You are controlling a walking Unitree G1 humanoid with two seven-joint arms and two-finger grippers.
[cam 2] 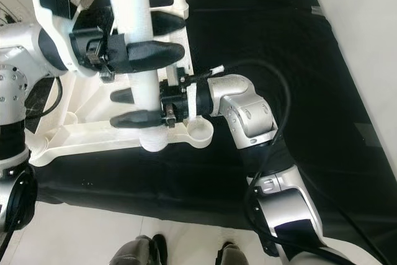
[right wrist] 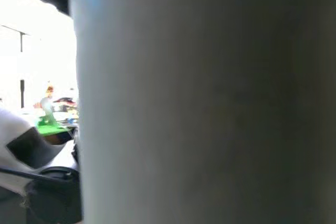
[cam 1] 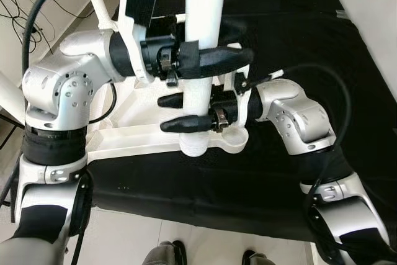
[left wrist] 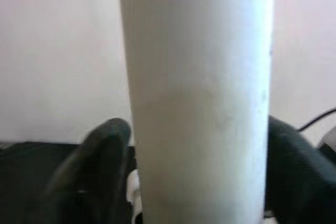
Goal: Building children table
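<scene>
Both pincers grasp one white table leg [cam 1: 203,41] that stands upright over the upturned white tabletop [cam 1: 133,138]. The left gripper [cam 1: 214,60] is clenched around the leg higher up, one black finger crossing the front of it; in the left wrist view a dark finger [left wrist: 100,166] shows on either side of the pale tube. The left arm [cam 1: 68,85] comes in from the robot's left, elbow bent, forearm level. The right gripper [cam 1: 186,112] clamps the leg lower down, its two fingers pointing to the robot's left, one above the other; its arm [cam 1: 294,116] folds sharply at the elbow on the right. The leg's foot is held above the tabletop's near edge, beside a round corner socket [cam 1: 234,139]. The tabletop lies on a black cloth [cam 1: 298,48] on a table.
</scene>
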